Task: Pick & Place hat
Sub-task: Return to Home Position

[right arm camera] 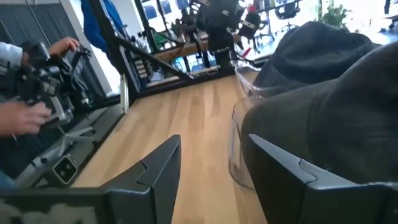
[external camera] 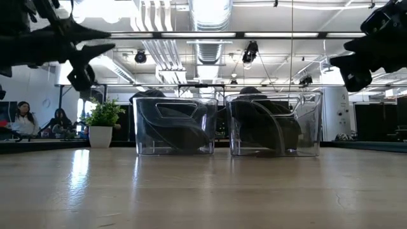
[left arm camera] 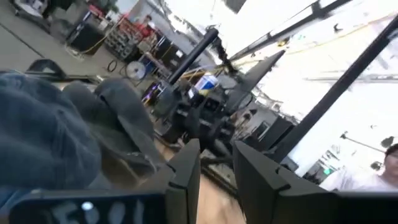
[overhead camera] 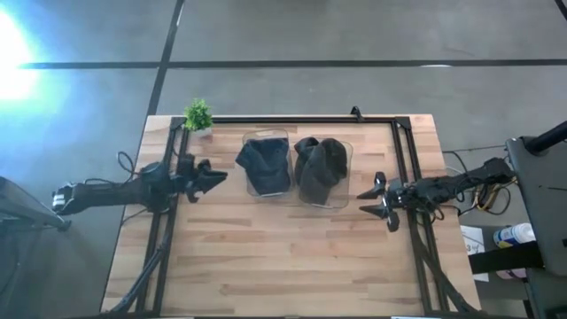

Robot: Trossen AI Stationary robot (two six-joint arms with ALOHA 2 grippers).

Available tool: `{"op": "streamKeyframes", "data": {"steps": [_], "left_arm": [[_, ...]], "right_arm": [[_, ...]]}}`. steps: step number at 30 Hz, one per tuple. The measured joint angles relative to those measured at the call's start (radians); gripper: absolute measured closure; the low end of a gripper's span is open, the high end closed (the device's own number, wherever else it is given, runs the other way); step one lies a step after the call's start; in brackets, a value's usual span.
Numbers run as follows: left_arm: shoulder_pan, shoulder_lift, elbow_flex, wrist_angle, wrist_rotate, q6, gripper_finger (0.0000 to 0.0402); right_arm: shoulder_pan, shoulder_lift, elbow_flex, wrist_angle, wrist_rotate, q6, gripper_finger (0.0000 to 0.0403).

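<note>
Two clear plastic bins stand side by side at the table's far middle. The left bin [overhead camera: 265, 165] [external camera: 175, 126] holds a blue-grey hat [overhead camera: 264, 167] [left arm camera: 43, 137]. The right bin [overhead camera: 324, 172] [external camera: 275, 124] holds a dark grey hat [overhead camera: 321, 167] [right arm camera: 323, 93], which bulges above the rim. My left gripper [overhead camera: 215, 176] [left arm camera: 217, 177] hovers mostly shut just left of the left bin, above the table. My right gripper [overhead camera: 376, 202] [right arm camera: 214, 165] hovers open just right of the right bin, its fingers pointing toward the bin wall [right arm camera: 239, 143].
A small potted plant [overhead camera: 198, 115] [external camera: 102, 124] stands at the table's far left corner. A black frame rail [overhead camera: 292, 119] runs along the far edge and down both sides. Bare wood lies on the near half [overhead camera: 283, 257]. A person's hands [right arm camera: 31, 99] show beyond the table.
</note>
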Motion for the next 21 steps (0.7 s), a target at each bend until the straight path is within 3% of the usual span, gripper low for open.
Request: {"op": "streamKeyframes", "data": {"steps": [7,12,17,21], "left_arm": [[0.000,-0.183,0.000,-0.140,0.001,0.039,0.0312],[-0.002,-0.339,0.000,-0.300,0.028,0.475,0.0312],[-0.015,-0.338,-0.001,-0.420,0.017,0.657,0.0312],[-0.024,-0.337,-0.001,-0.426,0.018,0.613,0.0312]], "right_arm": [[0.000,0.034,0.000,0.000,0.002,0.000,0.0227],[0.000,0.038,0.000,-0.001,0.002,0.000,0.0227],[0.000,0.039,0.000,0.000,0.003,-0.001,0.0227],[0.000,0.038,0.000,-0.001,0.003,0.000,0.0227]]}}
